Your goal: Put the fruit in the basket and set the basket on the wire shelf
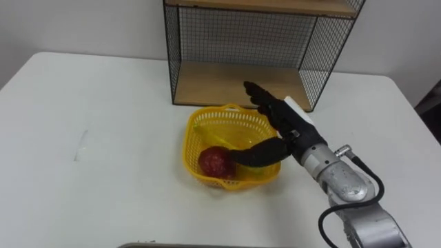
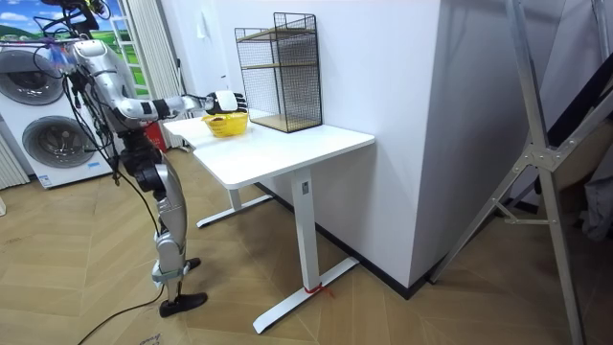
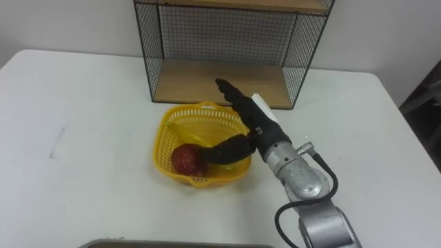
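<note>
A yellow plastic basket stands on the white table, just in front of the black wire shelf with its wooden boards. A dark red apple lies in the basket's near part. Behind it lies something pale yellow that is hard to tell from the basket's floor. My right hand comes in from the right over the basket's right rim. Its fingers are stretched straight toward the shelf and its thumb points down to the apple, so it is open. In the room view the hand hovers above the basket.
The shelf's lower board lies directly behind the basket, and an upper board sits above it. The table's left half is bare. I stand at the table's long side, with a washing machine behind me.
</note>
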